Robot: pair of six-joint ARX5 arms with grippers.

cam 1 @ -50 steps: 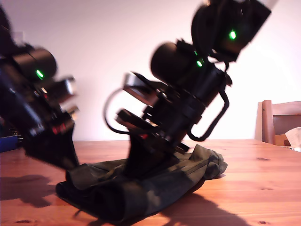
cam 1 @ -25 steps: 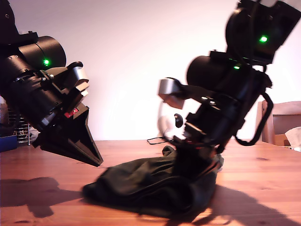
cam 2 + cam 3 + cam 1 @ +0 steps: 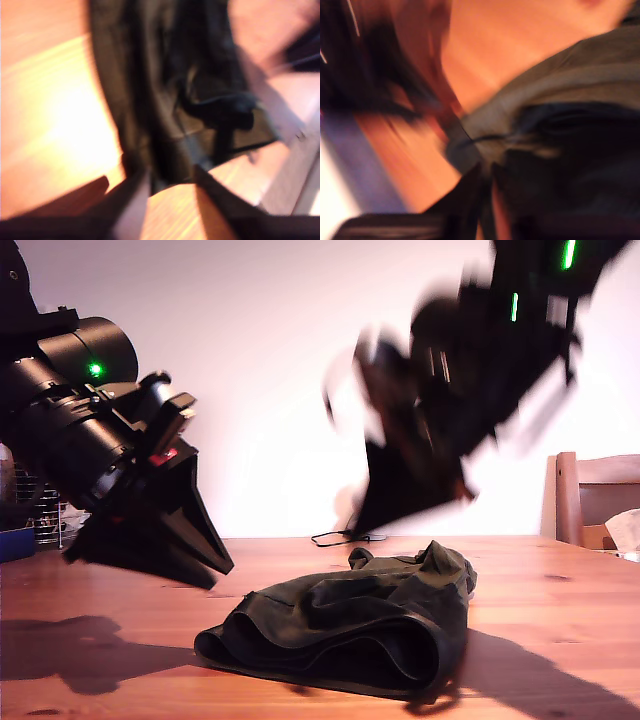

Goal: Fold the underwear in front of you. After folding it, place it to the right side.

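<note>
Exterior view backlit by a bright, washed-out wall (image 3: 260, 390). Arm at that view's right smeared by motion blur; the other arm sharp. Hard shadows lay on the bench (image 3: 560, 610). Both wrist views heavily blurred; bench glared orange-white in the first.

The underwear (image 3: 350, 625) lies bunched on the wooden tabletop (image 3: 560, 610), with open air directly above it. Bare tabletop stretches to the exterior view's right of the cloth as far as a wooden chair (image 3: 590, 500) at that edge. One black arm (image 3: 120, 490) hangs low at the exterior view's left, and a blurred arm (image 3: 450, 390) is raised above the cloth's far end.
</note>
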